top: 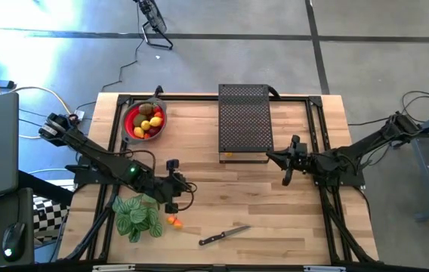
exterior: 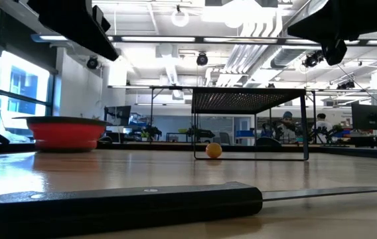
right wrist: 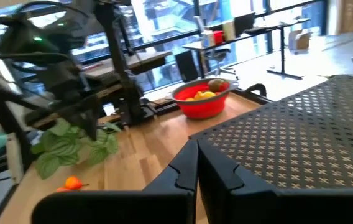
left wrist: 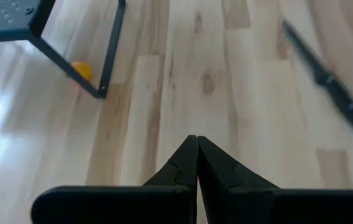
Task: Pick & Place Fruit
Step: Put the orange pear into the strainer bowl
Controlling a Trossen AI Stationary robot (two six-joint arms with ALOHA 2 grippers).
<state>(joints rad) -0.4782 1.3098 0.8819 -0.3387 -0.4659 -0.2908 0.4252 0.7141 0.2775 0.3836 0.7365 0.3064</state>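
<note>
From above, the left end effector (top: 175, 186) is hovering over the pale wooden plank desk (top: 275, 219), just beside a tiny glossy orange fruit (top: 173, 221) and the floppy green striped leafy plant (top: 137, 214); most fruit is sitting in the round red bowl (top: 146, 121). A descent could snag leaves or nudge the steel knife with the black handle (top: 222, 236).

At desk level, another smooth orange fruit (exterior: 214, 150) is lying under the black perforated metal rack (exterior: 249, 99); its legs could block a reach.

The left wrist view is showing fingers (left wrist: 183, 168) pressed together, empty.

The right end effector (right wrist: 197, 165) is likewise closed, waiting beside the rack.
</note>
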